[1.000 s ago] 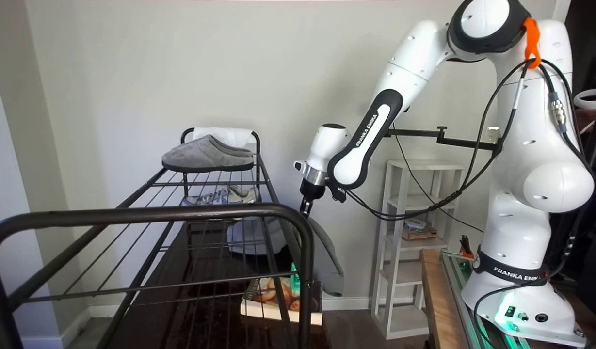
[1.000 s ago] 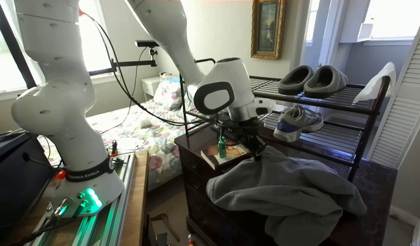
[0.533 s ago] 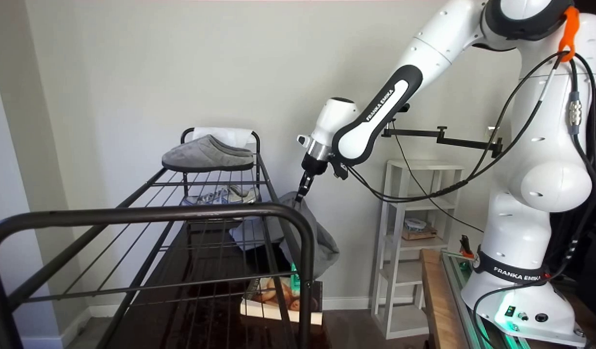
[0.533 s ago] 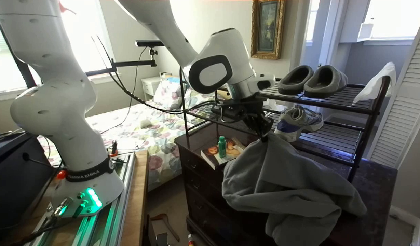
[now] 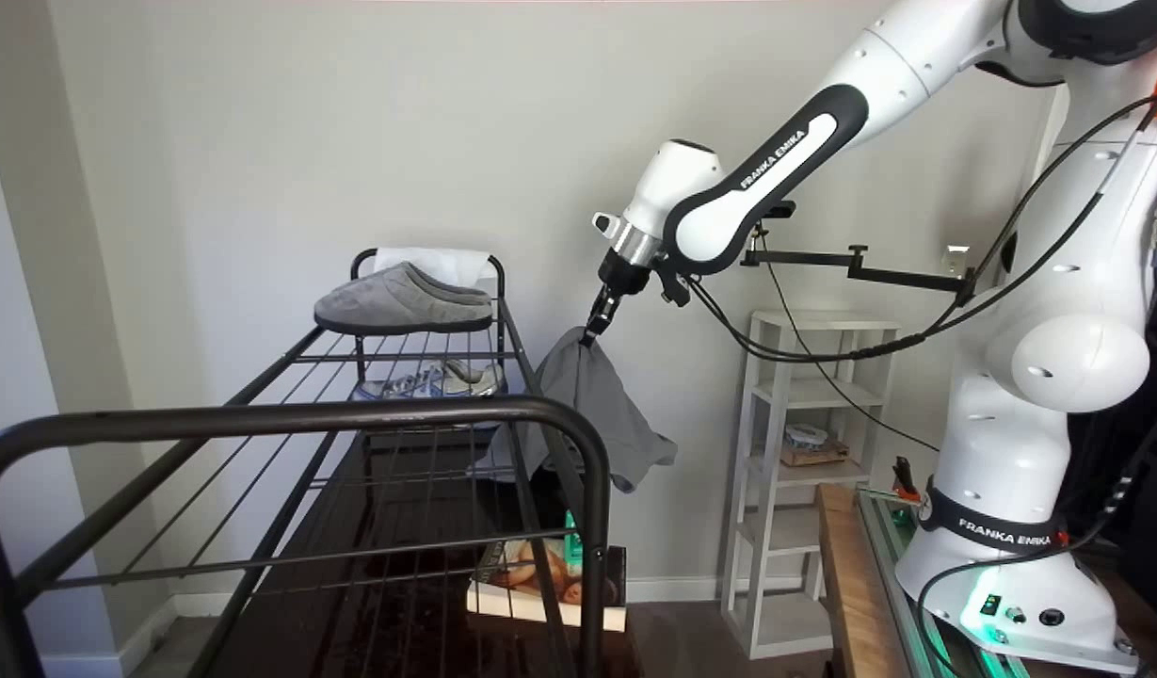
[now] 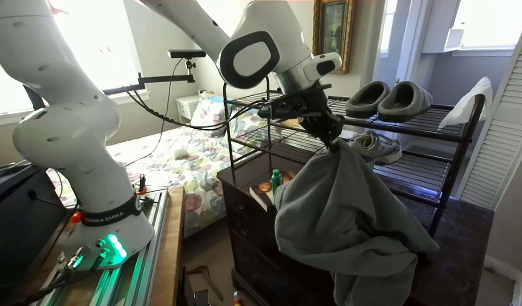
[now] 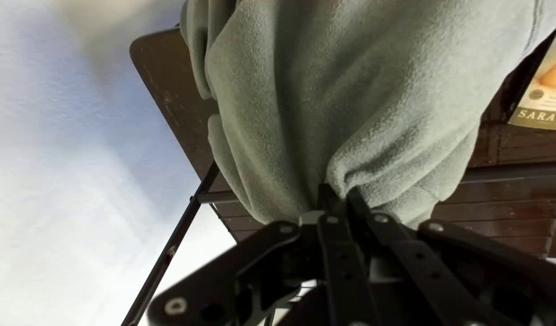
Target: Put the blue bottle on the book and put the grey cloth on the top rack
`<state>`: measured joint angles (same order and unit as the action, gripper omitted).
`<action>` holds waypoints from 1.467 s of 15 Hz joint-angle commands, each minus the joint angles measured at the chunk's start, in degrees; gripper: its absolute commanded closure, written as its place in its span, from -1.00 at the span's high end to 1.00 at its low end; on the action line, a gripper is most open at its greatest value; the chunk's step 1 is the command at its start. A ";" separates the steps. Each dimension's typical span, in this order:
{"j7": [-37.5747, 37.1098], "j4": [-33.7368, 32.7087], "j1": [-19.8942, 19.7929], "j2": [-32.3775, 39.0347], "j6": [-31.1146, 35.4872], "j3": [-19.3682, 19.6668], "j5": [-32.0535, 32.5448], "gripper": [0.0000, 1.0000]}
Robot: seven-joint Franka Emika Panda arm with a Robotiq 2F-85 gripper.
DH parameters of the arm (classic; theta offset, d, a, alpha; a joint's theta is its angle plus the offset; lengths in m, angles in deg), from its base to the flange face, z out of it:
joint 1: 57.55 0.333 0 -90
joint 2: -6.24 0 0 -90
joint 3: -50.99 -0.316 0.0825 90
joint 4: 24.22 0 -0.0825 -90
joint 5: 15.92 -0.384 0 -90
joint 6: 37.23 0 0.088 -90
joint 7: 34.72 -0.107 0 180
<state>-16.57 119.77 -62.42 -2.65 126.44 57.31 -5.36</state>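
Observation:
My gripper [image 6: 334,146] is shut on a pinched fold of the grey cloth [image 6: 350,225], which droops below it in wide creases. In the wrist view the cloth [image 7: 350,90] fans out from the fingertips of the gripper [image 7: 342,194]. An exterior view places the gripper [image 5: 589,339] beside the rack's long side, with the cloth [image 5: 597,405] partly behind the rack bars. The top rack [image 6: 439,134] is a tier of black wires. The bottle [image 6: 275,180] looks green and stands upright on the book [image 6: 261,196]; the cloth hides part of that book.
Grey slippers [image 6: 367,100] occupy the top rack, and a white cloth [image 6: 469,106] drapes over its end bar. Sneakers [image 6: 377,146] sit one tier lower. The rack stands on a dark dresser [image 6: 456,238]. A narrow white shelf [image 5: 766,471] stands near the wall.
The gripper has risen, pulling the grey cloth up with it so that more of it hangs down. The bottle and book have stayed in place.

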 commanded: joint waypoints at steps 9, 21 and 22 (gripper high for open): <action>11.20 -2.09 8.14 -16.67 -11.94 5.21 -8.68 -0.97; 11.81 -16.07 14.58 -17.56 -21.87 4.33 -12.85 -0.97; 11.91 -17.80 15.28 -16.97 -22.97 4.17 -13.48 -0.97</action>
<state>-6.70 107.07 -49.26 -20.56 107.05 61.72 -15.59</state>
